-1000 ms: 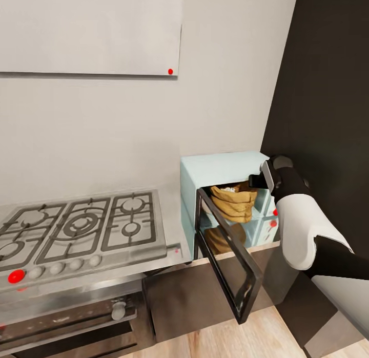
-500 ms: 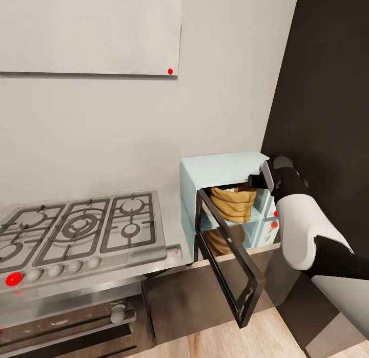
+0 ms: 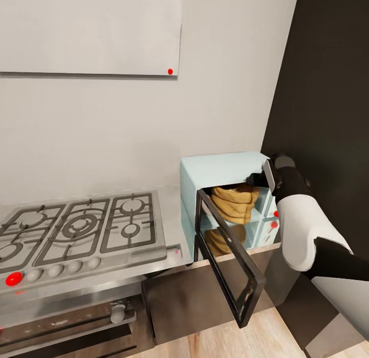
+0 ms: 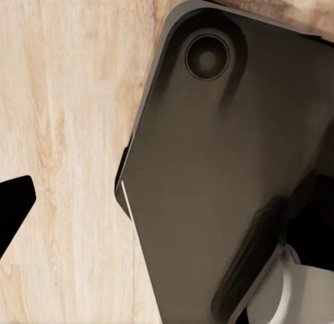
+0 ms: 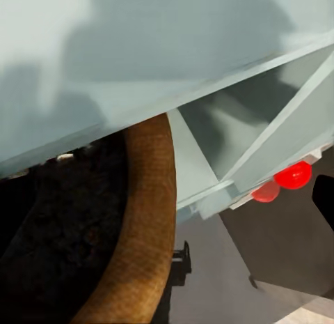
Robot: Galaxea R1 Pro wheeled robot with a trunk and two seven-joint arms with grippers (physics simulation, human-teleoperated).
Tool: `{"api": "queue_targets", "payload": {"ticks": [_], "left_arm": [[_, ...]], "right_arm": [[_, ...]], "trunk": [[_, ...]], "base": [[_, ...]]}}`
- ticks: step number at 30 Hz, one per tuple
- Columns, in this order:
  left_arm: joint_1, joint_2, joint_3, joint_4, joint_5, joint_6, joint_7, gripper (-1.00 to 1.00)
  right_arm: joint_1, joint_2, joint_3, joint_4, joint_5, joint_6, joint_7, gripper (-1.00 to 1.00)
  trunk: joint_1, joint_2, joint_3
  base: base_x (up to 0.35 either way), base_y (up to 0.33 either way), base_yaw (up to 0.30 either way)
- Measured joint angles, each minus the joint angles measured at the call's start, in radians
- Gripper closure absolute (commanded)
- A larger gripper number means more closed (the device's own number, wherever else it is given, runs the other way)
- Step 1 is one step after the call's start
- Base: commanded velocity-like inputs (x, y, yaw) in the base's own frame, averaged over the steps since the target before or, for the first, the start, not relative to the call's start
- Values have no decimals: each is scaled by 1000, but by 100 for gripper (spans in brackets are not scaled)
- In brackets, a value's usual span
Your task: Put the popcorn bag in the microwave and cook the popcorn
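Kitchen counter: one microwave [image 3: 225, 169]; one popcorn bag [image 3: 237, 203] inside.

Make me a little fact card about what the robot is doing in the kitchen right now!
place: kitchen, gas hob beside the microwave
microwave door: swung open
popcorn bag: tan, in the microwave's opening, resting on its floor
right gripper: at the bag's rim; grip hidden
bag rim: thick and brown, close to the right wrist camera
left wrist camera: sees wooden floor
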Motion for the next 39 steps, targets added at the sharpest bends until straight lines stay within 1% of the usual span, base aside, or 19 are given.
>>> {"api": "queue_targets", "payload": {"ticks": [3,4,6,7,8,9,19,21,26,33,35,37,39], "left_arm": [[0,0,0,0,0,0,-1,-100],[0,0,0,0,-1,0,-1,-100],[0,0,-1,0,-3,-1,-3,-100],[0,0,-1,0,-3,-1,-2,-100],[0,0,-1,0,-3,-1,-1,-100],[0,0,-2,0,-3,-1,-1,-100],[0,0,-2,1,-2,-1,-1,-100],[0,0,-2,0,-2,-1,-1,-100],[0,0,-2,0,-2,-1,-1,-100],[0,0,0,0,-2,0,-1,-100],[0,0,0,0,-2,0,-1,-100],[0,0,0,0,-2,0,-1,-100],[0,0,0,0,-2,0,-1,-100]], "right_arm": [[-2,-2,1,4,-4,0,0,-100],[-7,-3,2,18,-11,0,0,-100],[-8,-5,3,14,-6,0,2,-100],[-8,-5,3,-7,-1,0,2,-100],[-8,-5,3,-56,6,0,1,-100],[-9,-5,3,-94,-13,0,3,-100],[-9,-5,2,-97,-15,0,4,-100],[-8,-6,2,-97,-15,0,4,-100],[0,-19,-1,-97,-14,-1,4,-100],[8,-17,8,-87,-15,-1,10,-100],[21,-17,9,-86,-15,-1,11,-100],[84,-19,11,-90,-14,-1,15,-100],[134,-20,15,-94,-14,-1,26,-100]], "trunk": [[0,0,0],[0,0,0],[0,0,0],[0,0,0],[1,0,0],[1,0,0],[1,0,0],[0,0,0],[0,0,0],[0,0,0],[0,0,0],[0,0,0],[0,0,0]], "base": [[0,0,0],[0,0,0],[-129,0,0],[-282,0,0],[-305,0,0],[-325,0,0],[-318,0,0],[-82,0,0],[-15,0,0],[0,0,0],[0,0,0],[0,0,0],[0,0,0]]}}
